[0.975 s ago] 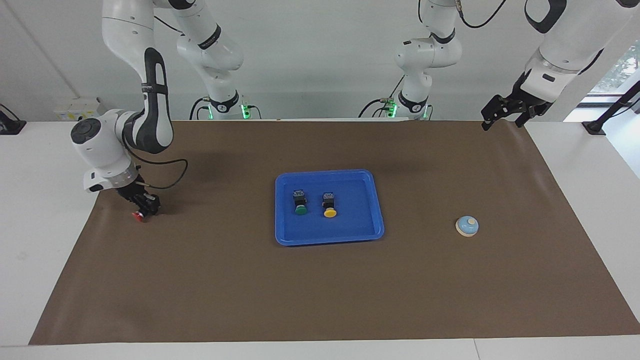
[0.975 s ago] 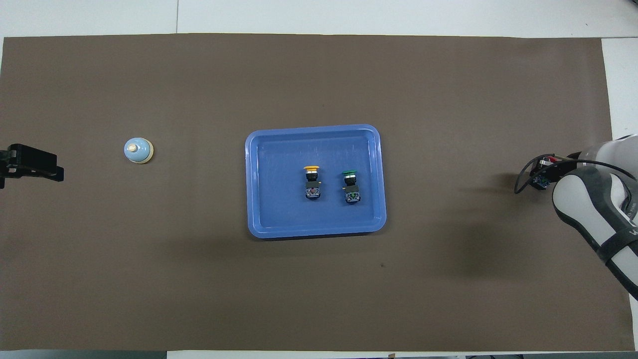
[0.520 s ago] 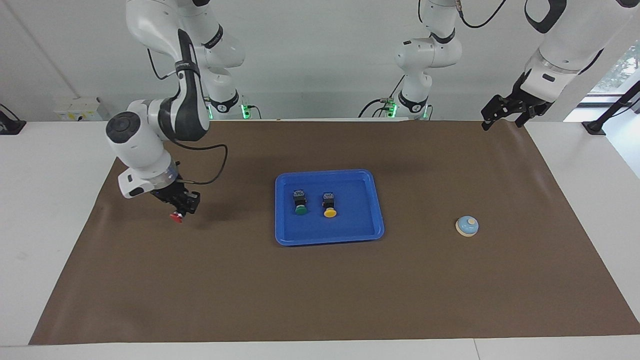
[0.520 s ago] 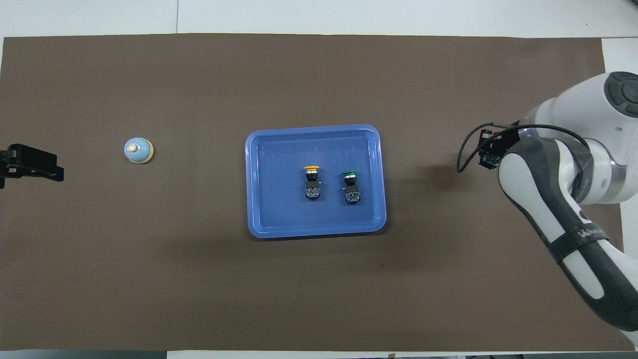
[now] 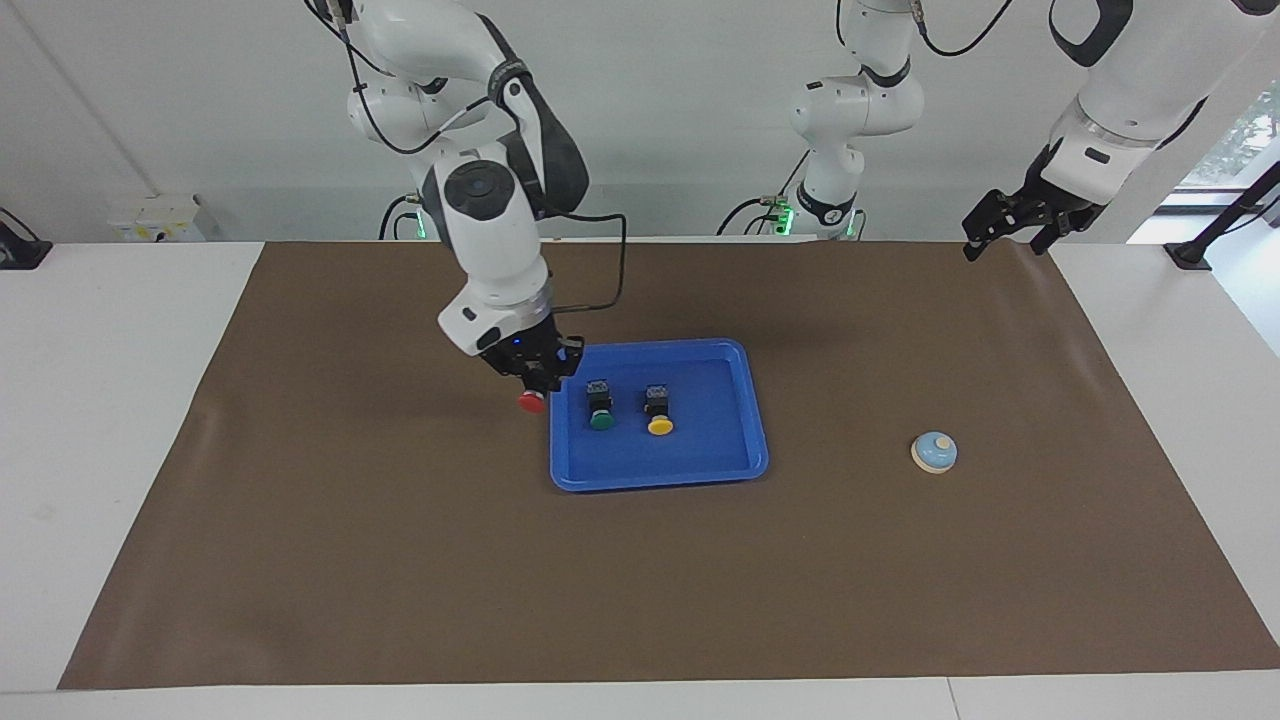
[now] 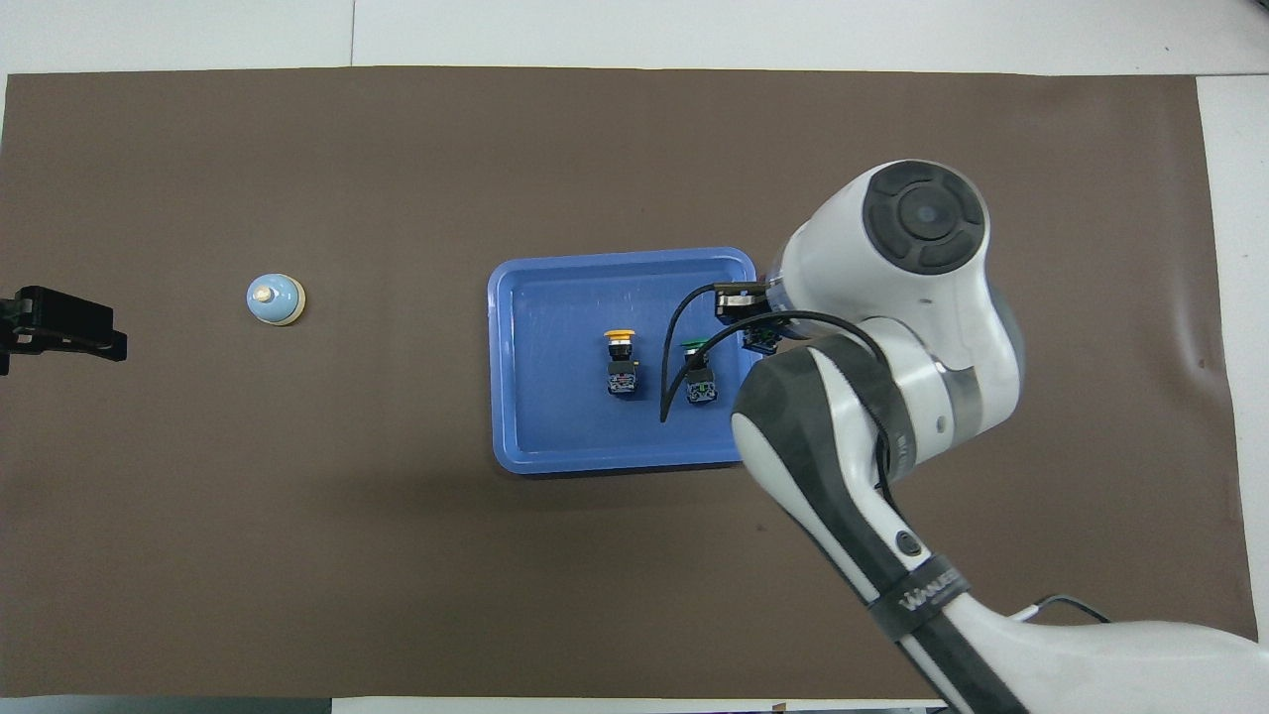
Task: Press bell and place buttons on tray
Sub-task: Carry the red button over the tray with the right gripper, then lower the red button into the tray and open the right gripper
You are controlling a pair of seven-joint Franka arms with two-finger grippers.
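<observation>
The blue tray lies mid-table and also shows in the overhead view. In it lie the green button and the yellow button, side by side. My right gripper is shut on the red button, cap downward, in the air over the tray's rim toward the right arm's end. In the overhead view the arm hides the red cap. The light-blue bell stands on the mat toward the left arm's end. My left gripper waits raised over the mat's edge.
A brown mat covers most of the white table. The right arm's forearm reaches over the mat and over the tray's corner in the overhead view. A cable loop hangs from the right wrist over the tray.
My right gripper has lifted the red button from the mat at the right arm's end and carried it across to the tray's rim. The left arm, bell and other buttons have not moved.
</observation>
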